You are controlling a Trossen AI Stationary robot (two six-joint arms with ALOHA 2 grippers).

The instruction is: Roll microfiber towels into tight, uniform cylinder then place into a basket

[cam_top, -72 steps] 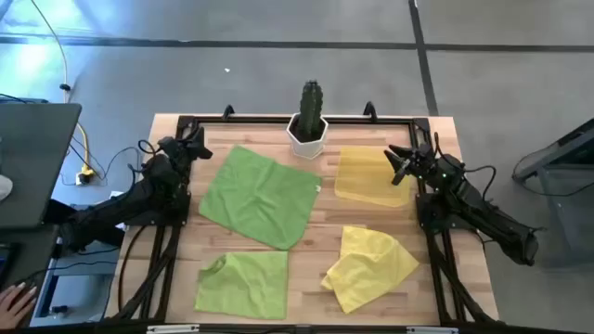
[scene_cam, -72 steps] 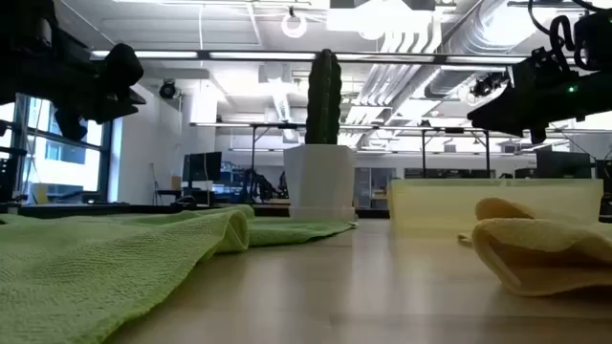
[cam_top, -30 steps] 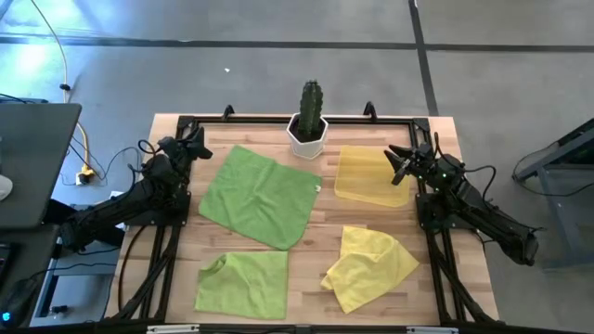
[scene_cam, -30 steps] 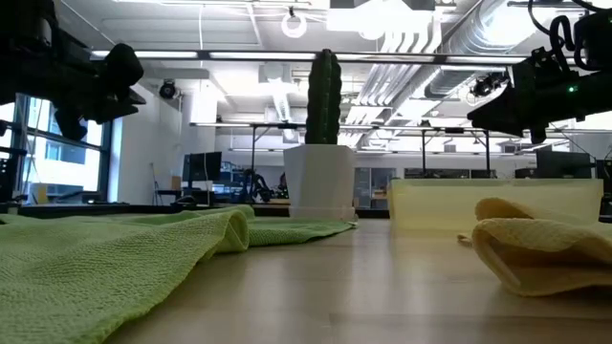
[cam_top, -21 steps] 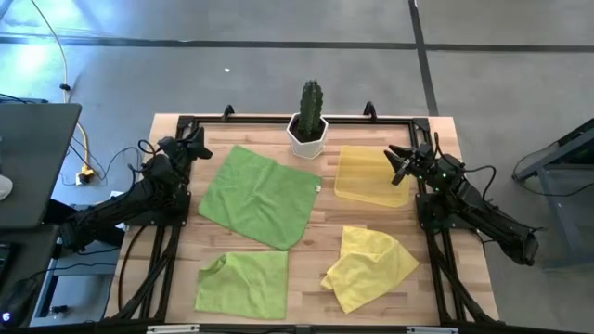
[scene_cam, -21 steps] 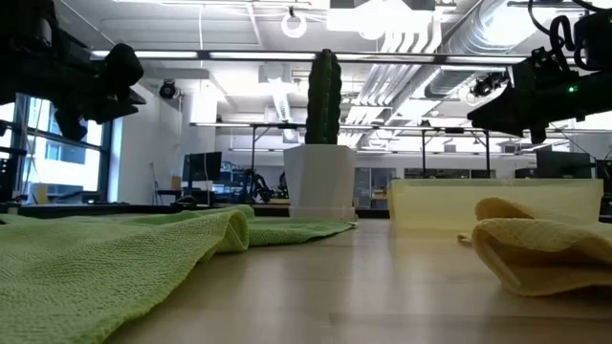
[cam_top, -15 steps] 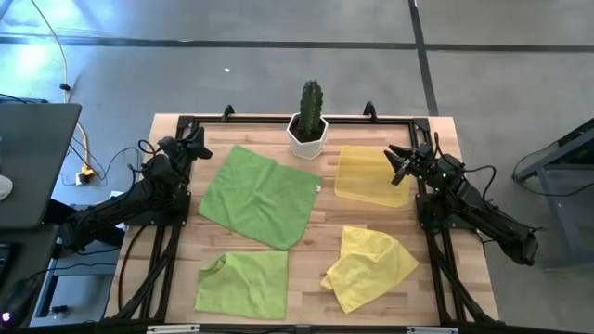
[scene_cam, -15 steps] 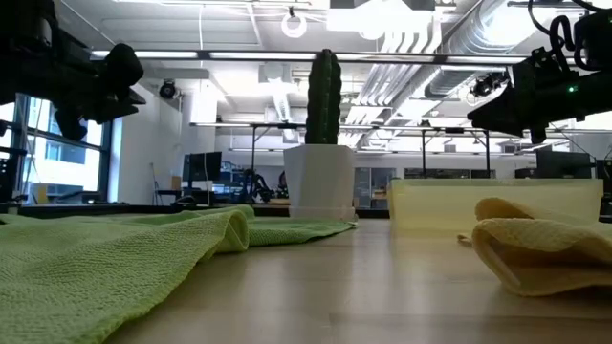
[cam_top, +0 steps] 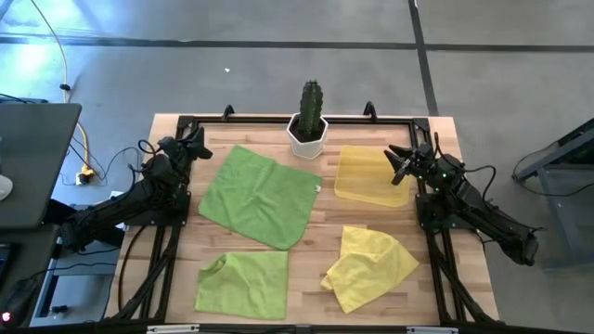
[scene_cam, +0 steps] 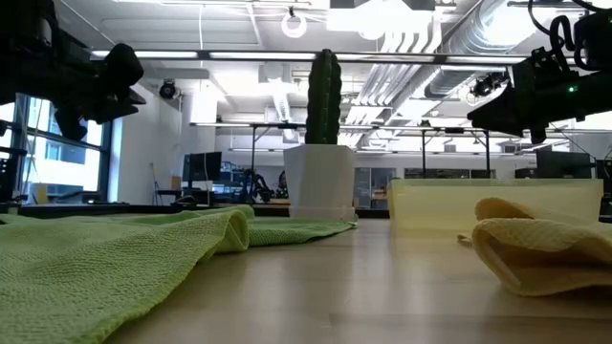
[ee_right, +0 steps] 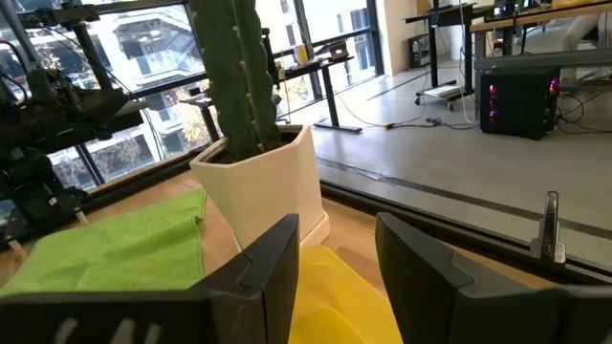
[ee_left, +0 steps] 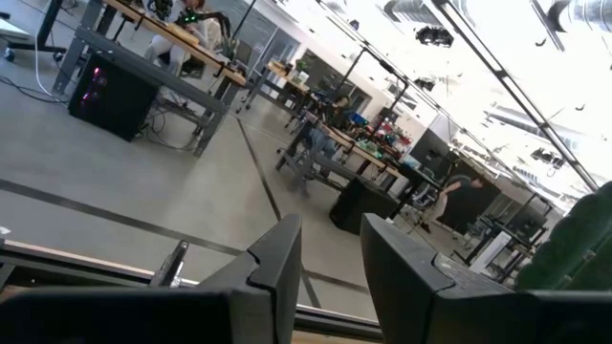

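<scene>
Lying flat and unrolled, the large green towel [cam_top: 262,196] fills the table's [cam_top: 320,288] left middle, a smaller green towel [cam_top: 243,285] sits at the near edge, and the crumpled yellow towel [cam_top: 369,267] lies near right, bare wood between them. The basket [cam_top: 371,175] sits far right beside the cactus pot [cam_top: 307,134]. The left gripper [cam_top: 192,147] hangs at the far-left edge and the right gripper [cam_top: 401,164] over the basket's right rim, both parted and holding nothing.

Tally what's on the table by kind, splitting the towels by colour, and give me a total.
Lime-green towels: 2, the large towel and the small towel
Yellow towel: 1
Basket: 1
Cactus pot: 1
Total: 5
</scene>
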